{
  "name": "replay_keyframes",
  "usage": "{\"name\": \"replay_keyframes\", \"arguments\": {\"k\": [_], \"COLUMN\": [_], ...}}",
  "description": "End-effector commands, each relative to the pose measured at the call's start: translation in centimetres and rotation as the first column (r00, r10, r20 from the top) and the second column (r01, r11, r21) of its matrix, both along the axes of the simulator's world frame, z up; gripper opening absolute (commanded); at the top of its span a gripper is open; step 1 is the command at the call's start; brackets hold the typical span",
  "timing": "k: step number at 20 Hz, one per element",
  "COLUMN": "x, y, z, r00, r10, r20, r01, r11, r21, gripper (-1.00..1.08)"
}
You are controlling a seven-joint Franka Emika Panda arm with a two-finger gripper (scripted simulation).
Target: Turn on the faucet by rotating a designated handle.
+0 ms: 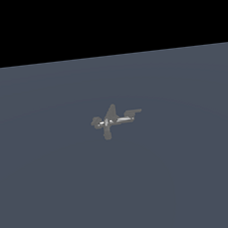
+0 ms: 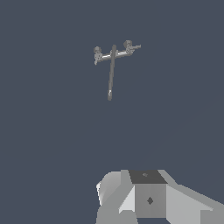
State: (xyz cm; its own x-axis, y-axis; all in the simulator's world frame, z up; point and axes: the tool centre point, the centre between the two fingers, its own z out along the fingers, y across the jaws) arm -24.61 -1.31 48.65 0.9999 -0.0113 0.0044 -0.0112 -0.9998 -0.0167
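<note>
The faucet (image 1: 112,120) is a tiny matte grey cross-shaped fixture sitting alone near the middle of a flat slate-blue floor (image 1: 193,177), with a pale shiny streak running across its centre. In the exterior view a pointed fin rises from its middle, a short rounded stub hangs below, a small knob sticks out toward the exterior view's left, and a longer arm with a slightly broader flat tip, the handle (image 1: 131,114), reaches toward the exterior view's right.

The wrist view shows the same faucet (image 2: 114,54) from another angle: a pale, glossy crossbar with a small knobbed fitting at each end, and one long thin grey rod running away from its middle to a lighter tip. Which of these parts matches the handle seen in the exterior view I cannot tell.

The gripper (image 2: 148,197) appears only in the wrist view, as blocky white and grey housing with a dark top plate at the frame's edge, well apart from the faucet. Its fingertips are out of frame, so I cannot tell whether they are spread or closed. A black band fills the area above the floor in the exterior view.
</note>
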Motion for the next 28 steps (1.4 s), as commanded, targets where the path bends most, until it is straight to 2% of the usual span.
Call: {"name": "replay_keyframes", "arguments": {"k": [1,9,17,23,28], "x": [0.0,0.9,3.7,7.0,10.3], "y": [0.0,0.5,1.9,3.1,3.9], "z": [0.0,-1.1,-4.5,-8.2,-11.8], "r00": [1.000,0.999,0.989,0.963,0.925], "r10": [0.000,-0.037,-0.148,-0.270,-0.381], "r20": [0.000,0.000,-0.002,-0.004,-0.005], "r01": [0.000,0.037,0.148,0.270,0.381], "r11": [1.000,0.999,0.989,0.963,0.925], "r21": [0.000,0.000,0.000,0.000,0.000], "gripper": [-1.00,-1.00,-1.00,-1.00,-1.00]}}
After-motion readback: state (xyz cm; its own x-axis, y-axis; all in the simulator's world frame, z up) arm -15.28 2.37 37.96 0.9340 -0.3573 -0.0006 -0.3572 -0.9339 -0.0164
